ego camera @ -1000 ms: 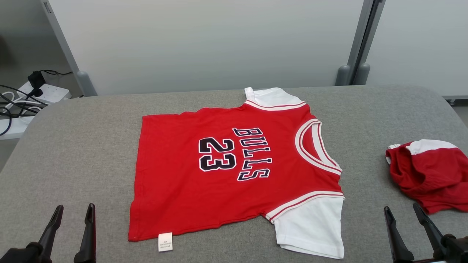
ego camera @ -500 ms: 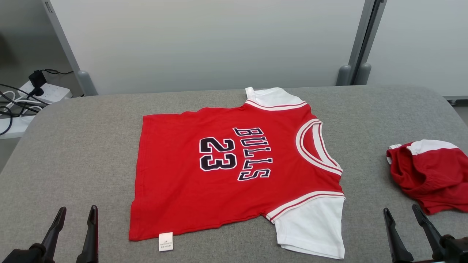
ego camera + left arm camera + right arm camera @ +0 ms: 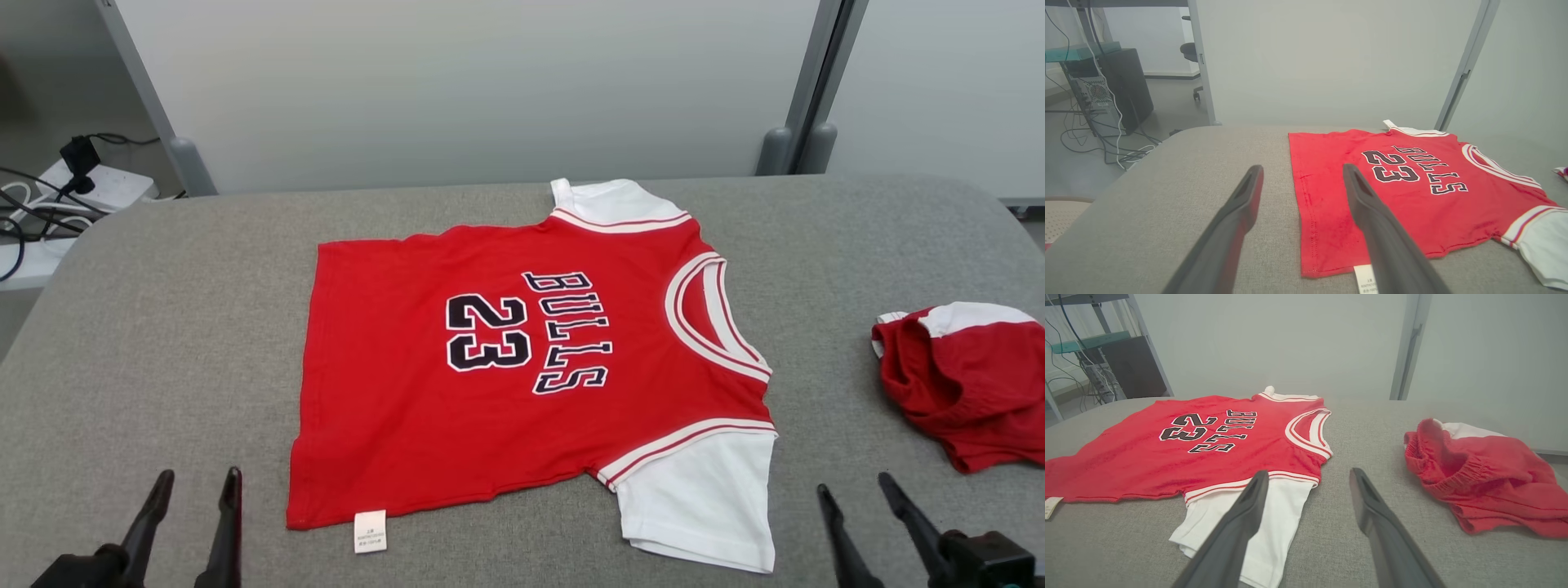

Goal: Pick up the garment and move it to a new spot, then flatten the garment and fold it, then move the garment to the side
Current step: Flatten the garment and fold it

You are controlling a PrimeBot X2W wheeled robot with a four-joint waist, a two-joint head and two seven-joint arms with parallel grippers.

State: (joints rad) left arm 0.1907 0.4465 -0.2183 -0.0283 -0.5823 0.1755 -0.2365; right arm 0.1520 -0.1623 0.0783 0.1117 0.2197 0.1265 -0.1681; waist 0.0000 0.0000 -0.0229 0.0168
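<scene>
Red short-sleeved jersey with white sleeves and black "BULLS 23" lettering [image 3: 522, 384] is lying face up and spread flat, mid-way across the grey fabric-covered table [image 3: 163, 343]. Its long axis is running 9-to-3 across the robot: hem at 9, white-trimmed collar at 3, one sleeve at 12, the other at 6 near the front edge.

Left gripper [image 3: 201, 474] is hovering with its jaws spread wide, holding nothing. The hem's near corner, with the small white label [image 3: 370, 531], is sitting at about its 1 o'clock, close.

Right gripper [image 3: 854, 482] is also gaping wide and empty. The near white sleeve [image 3: 702, 498] is lying at its 11 o'clock, close.

So each arm is covering its own end: left is nearer the hem, right is nearer the sleeve and collar. Judging by the flat lay, the fold looks like the step coming up, and both near-edge grab points are lying inboard of the jaws.

Watch item: a crumpled red-and-white garment [image 3: 963, 384] is sitting at the right gripper's 1 o'clock, well apart from the jersey.
</scene>
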